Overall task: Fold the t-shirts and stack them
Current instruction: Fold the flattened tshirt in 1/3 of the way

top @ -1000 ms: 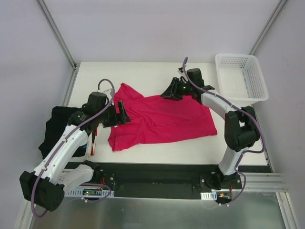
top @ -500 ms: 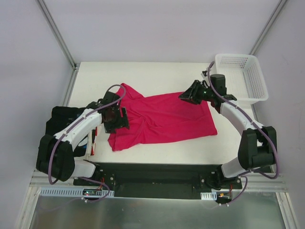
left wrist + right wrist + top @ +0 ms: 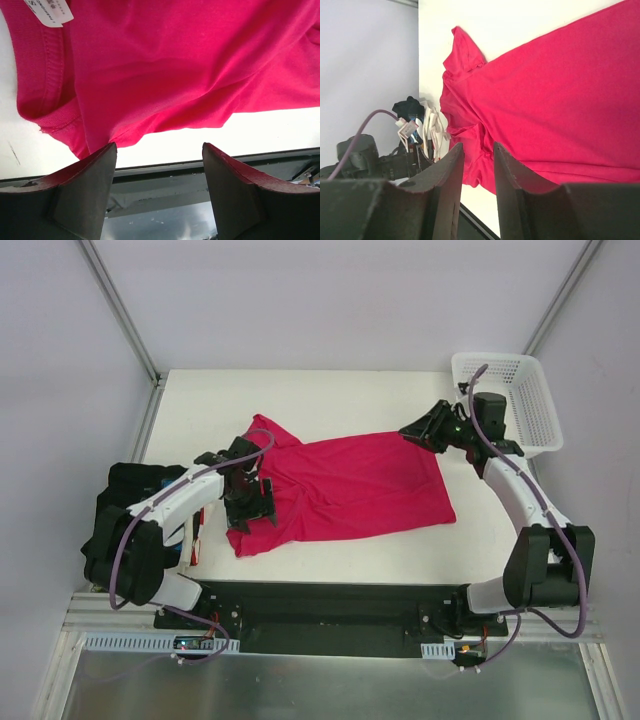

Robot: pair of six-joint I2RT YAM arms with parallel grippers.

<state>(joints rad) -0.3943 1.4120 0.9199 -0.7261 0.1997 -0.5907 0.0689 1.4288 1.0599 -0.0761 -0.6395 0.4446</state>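
Crimson t-shirt [image 3: 350,485] lies rumpled mid-worktop [image 3: 330,400]. Left gripper [image 3: 250,505], jaws spread, has dropped to its collar edge; right gripper [image 3: 420,430], jaws narrowly parted, empty, has swung to the far-right hem corner: corner grasps likely next.

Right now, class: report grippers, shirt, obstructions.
Left gripper open over collar end of crimson t-shirt. Right gripper barely open, empty, by far right corner. Shirt unfolded, rumpled at left. Nothing atop.

Spread t-shirt [image 3: 350,485] at centre of table [image 3: 320,395]; t-shirt pile [image 3: 122,502] at left edge; basket [image 3: 525,410] at far right corner.
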